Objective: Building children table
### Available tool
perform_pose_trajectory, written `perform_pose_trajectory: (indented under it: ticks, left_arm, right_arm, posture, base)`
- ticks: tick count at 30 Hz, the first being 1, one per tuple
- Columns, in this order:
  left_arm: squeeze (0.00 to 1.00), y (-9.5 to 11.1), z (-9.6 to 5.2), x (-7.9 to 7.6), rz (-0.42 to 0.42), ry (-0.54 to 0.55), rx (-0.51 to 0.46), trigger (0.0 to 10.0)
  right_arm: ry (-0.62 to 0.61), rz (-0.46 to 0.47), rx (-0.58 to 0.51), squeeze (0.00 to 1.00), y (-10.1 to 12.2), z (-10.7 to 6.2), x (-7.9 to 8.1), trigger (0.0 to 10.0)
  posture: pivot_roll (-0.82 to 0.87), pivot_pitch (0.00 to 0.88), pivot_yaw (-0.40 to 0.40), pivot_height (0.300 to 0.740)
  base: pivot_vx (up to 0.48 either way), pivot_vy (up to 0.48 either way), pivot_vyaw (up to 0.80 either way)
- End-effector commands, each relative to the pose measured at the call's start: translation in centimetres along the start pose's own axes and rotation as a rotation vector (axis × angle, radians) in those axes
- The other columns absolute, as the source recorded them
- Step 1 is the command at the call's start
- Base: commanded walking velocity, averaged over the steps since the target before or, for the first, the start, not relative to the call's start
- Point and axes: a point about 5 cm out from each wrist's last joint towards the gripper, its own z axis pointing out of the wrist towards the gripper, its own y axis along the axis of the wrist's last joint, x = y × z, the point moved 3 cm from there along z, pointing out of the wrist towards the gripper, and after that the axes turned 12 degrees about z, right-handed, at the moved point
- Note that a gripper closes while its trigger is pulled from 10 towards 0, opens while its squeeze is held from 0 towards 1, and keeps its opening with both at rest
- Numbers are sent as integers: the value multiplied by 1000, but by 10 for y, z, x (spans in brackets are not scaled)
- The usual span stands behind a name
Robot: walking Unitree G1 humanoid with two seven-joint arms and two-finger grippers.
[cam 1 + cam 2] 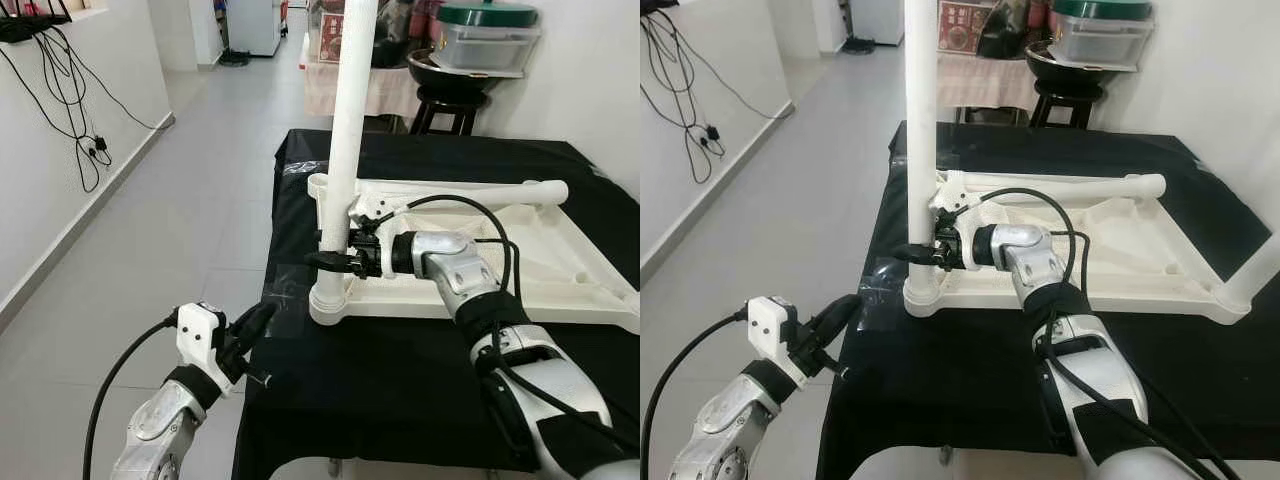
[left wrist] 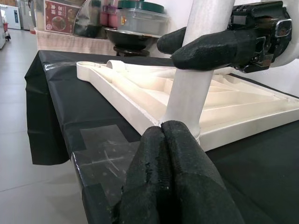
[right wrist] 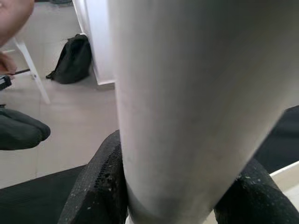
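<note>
Hanging off the desk [image 1: 400, 400] edge, your left tool [image 1: 250, 328] is pinched empty. Right tool [image 1: 335, 262] clamps the white leg [image 1: 347, 120], upright in the corner socket of the upturned tabletop [image 1: 480, 262]. Looks mid-seating; next, twist it tight. No readable writing anywhere.

Tiled home hallway [image 1: 200, 190], stool-stacked kitchenware [image 1: 487, 35] beyond.

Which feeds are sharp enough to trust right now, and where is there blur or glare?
Left eye view: evenly lit, sharp; the right claw grips the white leg. Left wrist view: sharp on the tabletop frame, glare on the taped black cloth, the left claw soft up close. Right wrist view: the leg blurred, too near.
</note>
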Motion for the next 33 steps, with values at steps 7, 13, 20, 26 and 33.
perform_pose_trajectory:
  ticks: [7, 13, 20, 26, 33]
  left_arm:
    - [0, 0, -1, -2, -8, 1, -4, 10000]
    - [0, 2, -4, 3, -6, 8, -8, 10000]
    - [0, 2, -4, 5, -7, 3, -4, 10000]
    - [0, 1, -1, 6, -15, -11, 1, 10000]
    - [0, 1, -1, 7, -7, 9, -2, 10000]
  right_arm:
    - [19, -14, -35, 0, 1, -10, -2, 0]
    - [-469, 225, -131, 0, -39, 0, -20, 0]
    - [-756, 245, -91, 0, -87, 5, 1, 0]
    - [-695, 183, -44, 0, -86, 11, 1, 0]
    - [-330, 212, -169, 1000, -34, 26, 20, 10000]
  posture:
    - [57, 0, -75, 740]
    - [10, 0, -57, 740]
    - [-22, 0, -22, 740]
    - [10, 0, -49, 740]
    - [27, 0, -55, 740]
  base:
    - [0, 0, 0]
    - [0, 0, 0]
    - [0, 0, 0]
    - [0, 0, 0]
    - [0, 0, 0]
